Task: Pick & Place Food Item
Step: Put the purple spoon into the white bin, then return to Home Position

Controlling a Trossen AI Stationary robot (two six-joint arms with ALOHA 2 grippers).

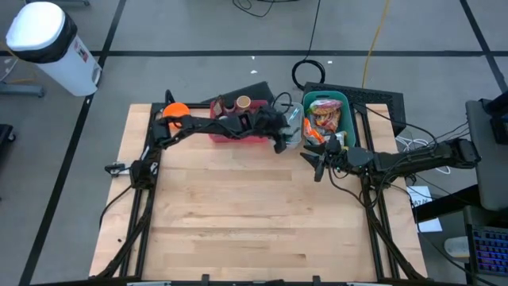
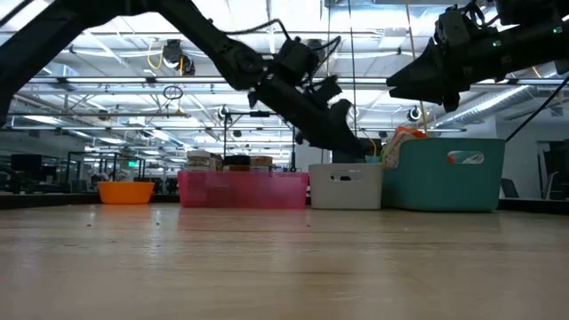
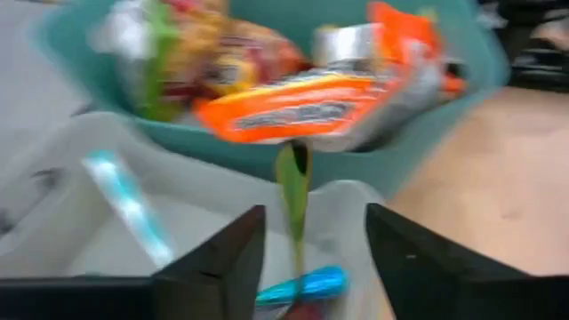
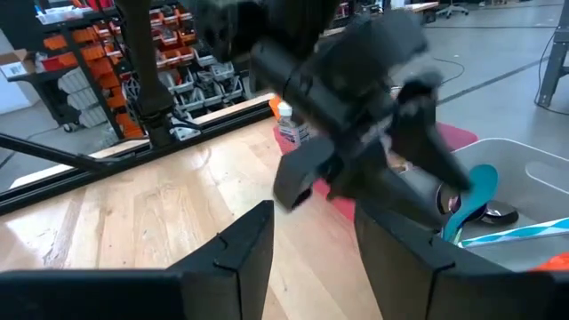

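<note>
Green thin spoon shows between the parted fingers of the left hand point(image 3: 313, 258), over the white plastic bin point(image 3: 80, 204), before the teal bin point(image 3: 267, 151) of snack bags. Right hand point(image 4: 313, 240), fingers apart and empty, hovers beside it.

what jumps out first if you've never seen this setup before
The teal bin at the table's far right edge, heaped with bright orange snack packets, catches the eye first. Next, the left gripper hangs open over the white bin beside it, where a blue wrapper lies. The right gripper hovers empty over the wood near the teal bin, and a pink bin and orange bowl sit farther left.
</note>
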